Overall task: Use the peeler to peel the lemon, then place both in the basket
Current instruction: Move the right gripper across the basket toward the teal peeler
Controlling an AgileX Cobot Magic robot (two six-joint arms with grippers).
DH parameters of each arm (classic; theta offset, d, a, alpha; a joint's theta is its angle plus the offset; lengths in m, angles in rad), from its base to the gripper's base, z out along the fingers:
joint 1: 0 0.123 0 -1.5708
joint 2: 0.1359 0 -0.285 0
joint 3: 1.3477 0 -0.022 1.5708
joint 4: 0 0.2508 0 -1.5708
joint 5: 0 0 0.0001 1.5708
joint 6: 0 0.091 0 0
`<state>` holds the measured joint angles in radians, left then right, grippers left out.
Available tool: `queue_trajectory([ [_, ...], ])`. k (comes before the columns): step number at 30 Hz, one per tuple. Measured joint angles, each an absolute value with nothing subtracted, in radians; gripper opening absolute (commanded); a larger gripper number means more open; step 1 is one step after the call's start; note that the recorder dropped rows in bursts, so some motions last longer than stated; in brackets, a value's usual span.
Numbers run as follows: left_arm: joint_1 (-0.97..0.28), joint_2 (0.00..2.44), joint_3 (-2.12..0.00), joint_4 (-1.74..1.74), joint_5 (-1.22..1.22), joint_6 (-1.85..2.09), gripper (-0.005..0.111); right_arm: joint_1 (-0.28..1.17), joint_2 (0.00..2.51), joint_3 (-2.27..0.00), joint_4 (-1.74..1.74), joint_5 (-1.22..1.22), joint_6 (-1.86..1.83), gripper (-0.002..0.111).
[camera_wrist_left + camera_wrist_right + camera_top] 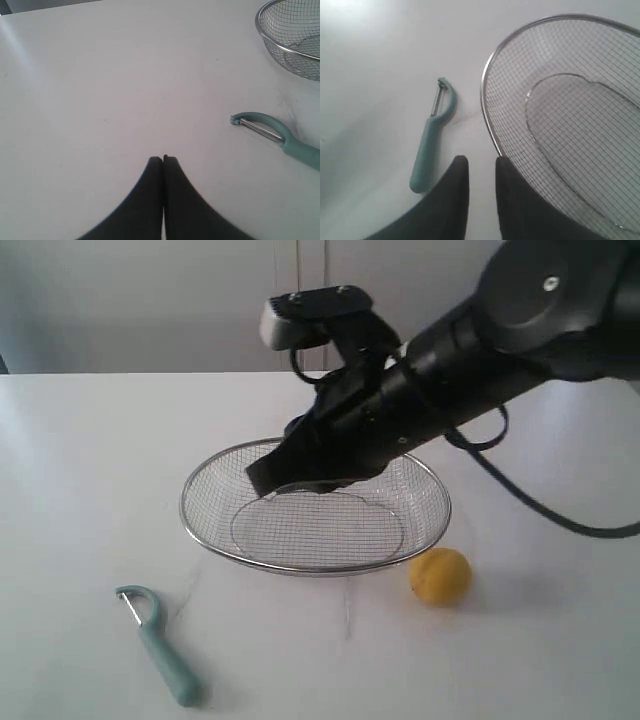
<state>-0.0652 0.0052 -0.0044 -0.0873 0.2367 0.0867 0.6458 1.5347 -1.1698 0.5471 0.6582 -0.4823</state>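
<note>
The lemon (440, 576) lies on the white table just right of the basket (300, 567), which holds nothing. Near the front left lies the teal peeler (160, 644), head pointing away from the front edge. My right gripper (263, 478) reaches across above the basket's left rim, open by a small gap with nothing between its fingers. In the right wrist view that gripper (481, 161) hovers over the table between the peeler (432, 145) and the basket's rim (487, 120). My left gripper (163, 159) is shut and empty, with the peeler (280, 137) off to one side and the basket (290, 47) beyond it.
The white table (80, 470) stretches wide to the left and behind the basket. The right arm's dark body and cable (520, 495) hang over the basket's back right side. A pale wall stands behind the table.
</note>
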Motion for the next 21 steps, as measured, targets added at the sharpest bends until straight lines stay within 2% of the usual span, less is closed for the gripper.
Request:
queue_trajectory([
  [10,-0.065,0.005,-0.004,-0.087,0.237,0.087,0.000,0.829,1.763,-1.382,0.542,0.653,-0.482,0.020],
  [17,-0.065,0.005,-0.004,-0.087,0.237,0.087,0.000,0.908,1.878,-1.500,0.532,0.706,-0.467,0.019],
  [21,-0.065,0.005,-0.004,-0.087,0.237,0.087,0.000,0.970,1.962,-1.603,0.389,0.770,-0.337,0.019],
])
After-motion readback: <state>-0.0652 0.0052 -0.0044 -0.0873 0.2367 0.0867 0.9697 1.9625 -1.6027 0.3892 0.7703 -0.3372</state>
